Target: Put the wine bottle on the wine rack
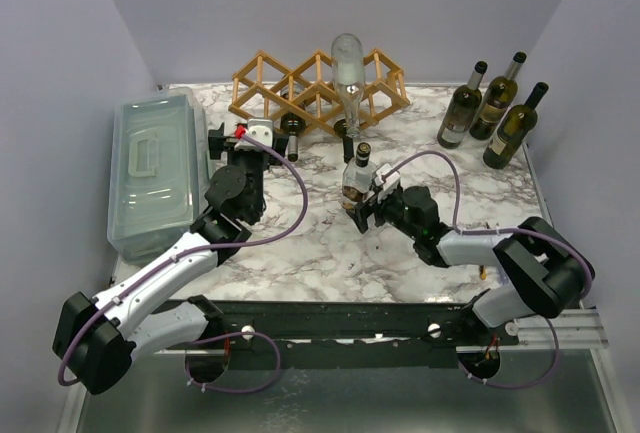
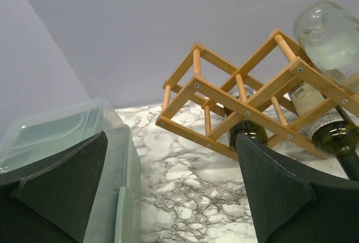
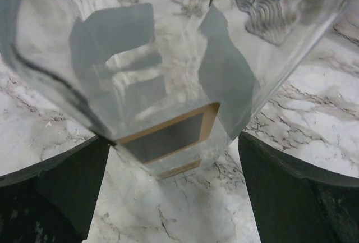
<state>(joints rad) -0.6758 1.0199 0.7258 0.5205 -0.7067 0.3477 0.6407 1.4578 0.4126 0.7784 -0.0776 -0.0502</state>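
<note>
The wine bottle [image 1: 358,175], short and clear with a dark cap, stands upright on the marble table in front of the wine rack [image 1: 320,88]. My right gripper [image 1: 360,198] is open around its base. In the right wrist view the bottle [image 3: 168,86] fills the gap of the right gripper [image 3: 174,142]; the left finger [image 3: 61,187] is at its corner and the right finger [image 3: 297,192] stands slightly off it. My left gripper [image 1: 253,138] is open and empty by the rack's front left end. In its wrist view, the left gripper [image 2: 174,198] faces the rack [image 2: 247,102].
A clear bottle [image 1: 348,73] lies on top of the rack, and dark bottles [image 2: 331,133] lie in its cells. Three dark wine bottles [image 1: 495,108] stand at the back right. A grey-green lidded plastic box [image 1: 155,168] sits along the left edge.
</note>
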